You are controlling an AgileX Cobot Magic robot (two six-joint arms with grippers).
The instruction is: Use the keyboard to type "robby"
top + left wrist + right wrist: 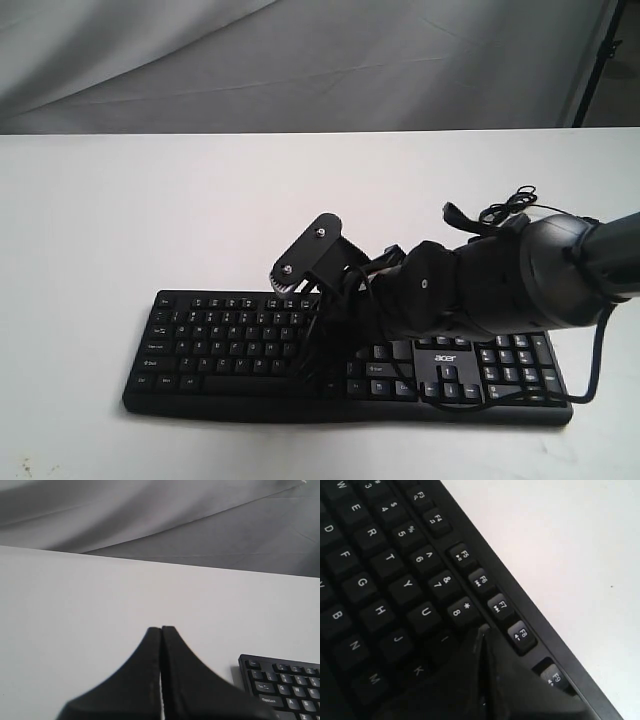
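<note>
The black keyboard (220, 345) with white legends and an "acer" logo (446, 357) lies along the front of the white table. My right arm reaches in from the right across its number pad. The right gripper (322, 335) is shut, with nothing held, over the middle of the letter block. In the right wrist view its tip (482, 630) sits low over the keyboard (380, 580) beside the 8 key (461, 609) and the I key (445, 639), hiding the keys under it. My left gripper (161, 629) is shut and empty above bare table, off the keyboard's corner (282, 685).
The white table (150, 210) spreads behind and to the left of the keyboard. A thin black cable (508, 208) curls on the table behind the right arm. Grey cloth (300, 60) hangs as a backdrop, with a dark stand leg (600, 60) at far right.
</note>
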